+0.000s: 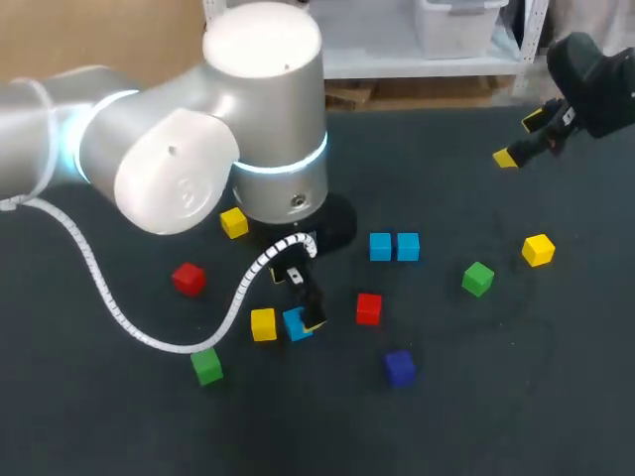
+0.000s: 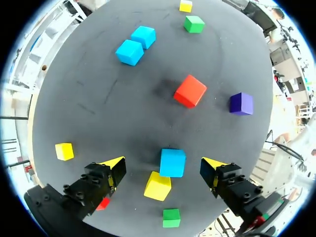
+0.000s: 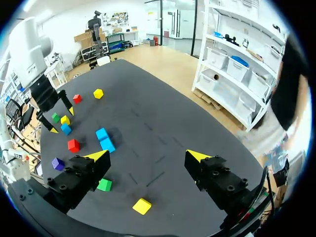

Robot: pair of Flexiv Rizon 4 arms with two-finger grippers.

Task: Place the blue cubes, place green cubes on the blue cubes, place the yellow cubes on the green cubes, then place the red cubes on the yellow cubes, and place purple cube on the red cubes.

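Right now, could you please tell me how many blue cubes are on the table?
3. Two blue cubes sit side by side near the table's middle; the third lies between the left gripper's open fingers, beside a yellow cube. The left arm may hide more.

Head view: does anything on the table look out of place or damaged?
Nothing stands out. The cubes lie scattered, unstacked, none visibly damaged; the left gripper hangs open, one finger on each side of a blue cube.

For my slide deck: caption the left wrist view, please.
Open left gripper straddling a blue cube, with a yellow cube close beside it.
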